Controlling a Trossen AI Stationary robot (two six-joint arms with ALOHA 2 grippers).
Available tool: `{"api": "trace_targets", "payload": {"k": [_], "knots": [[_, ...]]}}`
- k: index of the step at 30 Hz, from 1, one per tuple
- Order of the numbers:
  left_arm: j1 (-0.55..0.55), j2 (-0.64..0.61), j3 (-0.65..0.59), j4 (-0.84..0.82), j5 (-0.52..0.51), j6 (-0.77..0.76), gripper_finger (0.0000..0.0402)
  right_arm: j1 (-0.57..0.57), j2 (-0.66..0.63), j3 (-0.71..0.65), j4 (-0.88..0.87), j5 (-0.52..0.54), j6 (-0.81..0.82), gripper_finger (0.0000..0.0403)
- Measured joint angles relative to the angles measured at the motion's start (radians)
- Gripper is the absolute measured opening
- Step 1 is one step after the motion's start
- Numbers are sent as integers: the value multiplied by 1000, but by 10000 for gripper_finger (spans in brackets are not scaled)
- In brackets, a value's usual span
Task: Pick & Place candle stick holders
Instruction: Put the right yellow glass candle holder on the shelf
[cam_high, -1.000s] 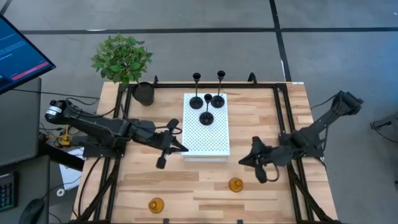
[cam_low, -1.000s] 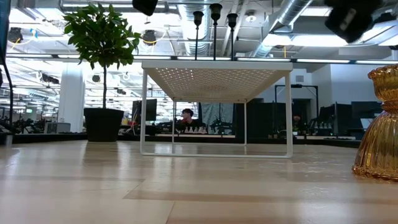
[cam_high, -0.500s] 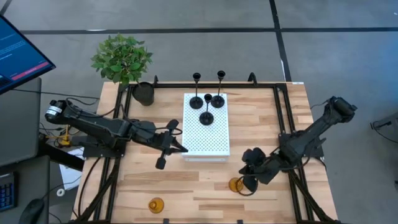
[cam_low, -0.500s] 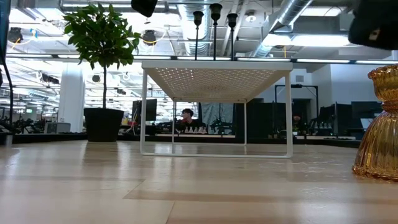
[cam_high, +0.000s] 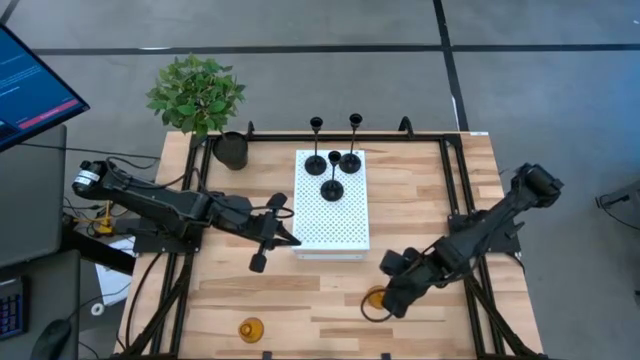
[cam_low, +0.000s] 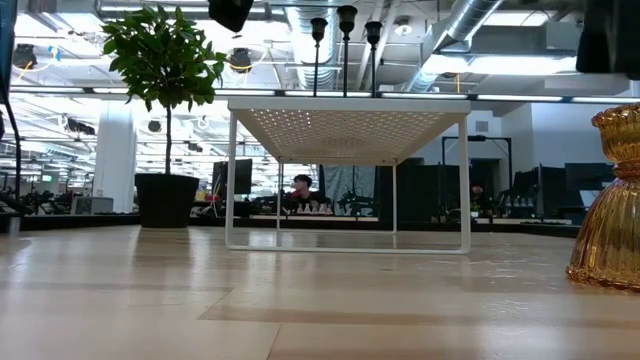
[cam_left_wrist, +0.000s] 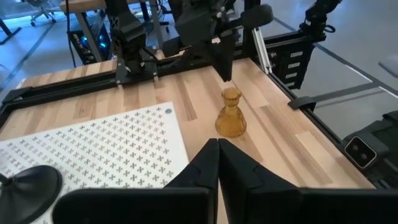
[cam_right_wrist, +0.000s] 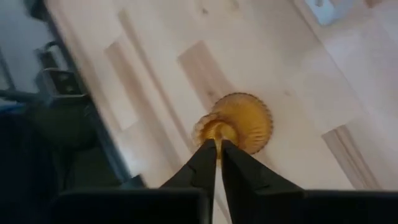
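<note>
Nearest the front edge, one amber holder (cam_high: 250, 328) standing alone on bare wood, well apart from both arms. Just behind and rightward, second amber holder (cam_right_wrist: 235, 126) directly beneath right gripper (cam_right_wrist: 216, 147), fingertips nearly together with only a thin slit, poised over its top, gripping nothing. Open planks all round it. Mid-table, left gripper (cam_high: 290, 238) shut and empty beside white perforated rack (cam_high: 338, 225). Farther back, three black holders (cam_high: 333, 172) on rack; plant pot (cam_high: 231, 150) at rear corner.
</note>
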Motion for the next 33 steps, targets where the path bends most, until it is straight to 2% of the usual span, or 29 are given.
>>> {"api": "trace_targets", "payload": {"k": [7, 10, 16, 20, 24, 30, 33], "knots": [[0, 0, 0, -19, 0, -27, 7, -34, 50, 0, -18, -7, 9, 75], [0, 0, 0, -20, 0, -31, 8, -45, 59, -1, -31, -77, 9, 94], [0, 0, 0, -29, 0, -31, 5, -35, 52, -1, -32, -200, 75, 107], [0, 0, 0, -37, 0, -31, 7, 11, 49, -1, -31, -210, 82, 107], [0, 0, 0, -39, 0, -31, 4, 86, 57, -7, -24, -144, 79, 107], [0, 0, 1, -42, 0, -29, 6, 196, 57, -13, -27, 85, 104, 107], [0, 0, 0, -42, 0, -28, 4, 247, 57, -13, -27, 162, 105, 107]]}}
